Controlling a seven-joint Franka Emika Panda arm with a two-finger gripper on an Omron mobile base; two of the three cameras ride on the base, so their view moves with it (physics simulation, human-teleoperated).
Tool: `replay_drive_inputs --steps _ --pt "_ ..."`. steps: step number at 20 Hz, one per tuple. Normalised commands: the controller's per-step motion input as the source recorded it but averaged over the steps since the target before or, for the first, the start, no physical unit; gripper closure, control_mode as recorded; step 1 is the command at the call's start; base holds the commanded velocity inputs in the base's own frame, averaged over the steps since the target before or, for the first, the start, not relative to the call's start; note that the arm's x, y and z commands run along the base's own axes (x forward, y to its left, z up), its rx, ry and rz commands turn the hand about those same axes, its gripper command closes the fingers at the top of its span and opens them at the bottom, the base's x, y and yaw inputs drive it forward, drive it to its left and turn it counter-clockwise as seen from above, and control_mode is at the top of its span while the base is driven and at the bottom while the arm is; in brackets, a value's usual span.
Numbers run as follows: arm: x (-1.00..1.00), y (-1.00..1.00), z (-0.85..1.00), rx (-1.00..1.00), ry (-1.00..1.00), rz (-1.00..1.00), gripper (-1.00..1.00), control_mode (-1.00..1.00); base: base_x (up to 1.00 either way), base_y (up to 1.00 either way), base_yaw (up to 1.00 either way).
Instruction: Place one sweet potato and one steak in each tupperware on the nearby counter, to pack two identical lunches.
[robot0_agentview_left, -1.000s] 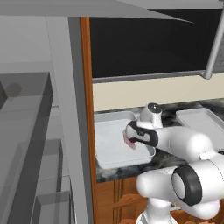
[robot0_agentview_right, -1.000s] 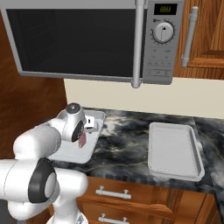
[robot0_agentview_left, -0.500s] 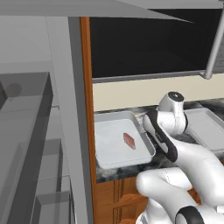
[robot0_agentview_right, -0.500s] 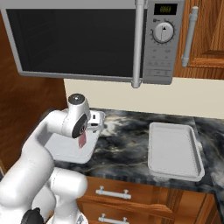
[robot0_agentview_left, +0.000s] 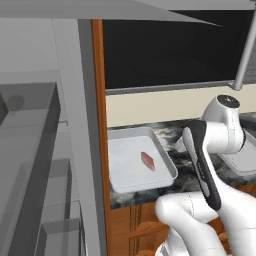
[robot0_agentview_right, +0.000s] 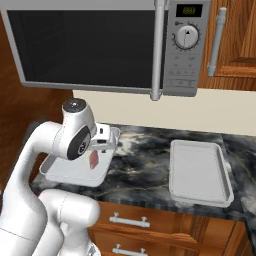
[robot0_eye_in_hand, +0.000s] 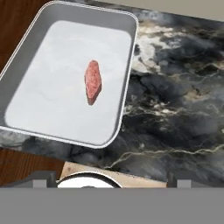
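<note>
One pale pink-red steak (robot0_eye_in_hand: 92, 81) lies flat in the middle of the left tupperware (robot0_eye_in_hand: 26, 57), a shallow white-grey tray on the marbled counter (robot0_eye_in_hand: 175, 109). The base views show this steak (robot0_agentview_left: 148, 161) (robot0_agentview_right: 94, 159) in the same tray (robot0_agentview_left: 125, 182) (robot0_agentview_right: 65, 175). My gripper (robot0_eye_in_hand: 113, 181) hangs above the tray's right side, open and holding nothing, its tips barely showing far apart. From the right base it sits at the tray's far right corner (robot0_agentview_right: 106, 141). The second tupperware (robot0_agentview_right: 200, 172) stands bare to the right. No sweet potato is in view.
A microwave (robot0_agentview_right: 100, 45) hangs above the counter, close over the arm. Brown drawers with silver handles (robot0_agentview_right: 130, 220) run below the stone top. A tall grey shelf unit (robot0_agentview_left: 45, 165) and a wooden panel (robot0_agentview_left: 99, 100) border the left tray.
The steak, already in the left tray a second ago, still lies in it. The gripper has let go, risen and drawn back to the right.
</note>
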Motion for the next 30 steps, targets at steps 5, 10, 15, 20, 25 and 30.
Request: replay_drive_inputs --steps 5,10,15,20,25,30 --pt "-1.0 -0.02 0.04 -0.06 -0.11 0.0 -1.0 -1.0 0.0 0.0 0.0" --pt "-1.0 -0.01 0.16 -0.01 -0.27 0.0 -1.0 -1.0 0.0 0.0 0.0" --pt "-0.2 -0.01 0.05 0.0 -0.04 0.0 -1.0 1.0 -0.8 -0.16 0.0" --pt "0.0 0.0 0.0 0.0 0.0 0.0 -1.0 1.0 -1.0 -0.35 0.0" --pt "0.0 0.0 0.0 0.0 0.0 0.0 -1.0 1.0 -1.0 -0.28 0.0" --pt "0.0 0.0 0.0 0.0 0.0 0.0 -1.0 1.0 -1.0 -0.11 0.0"
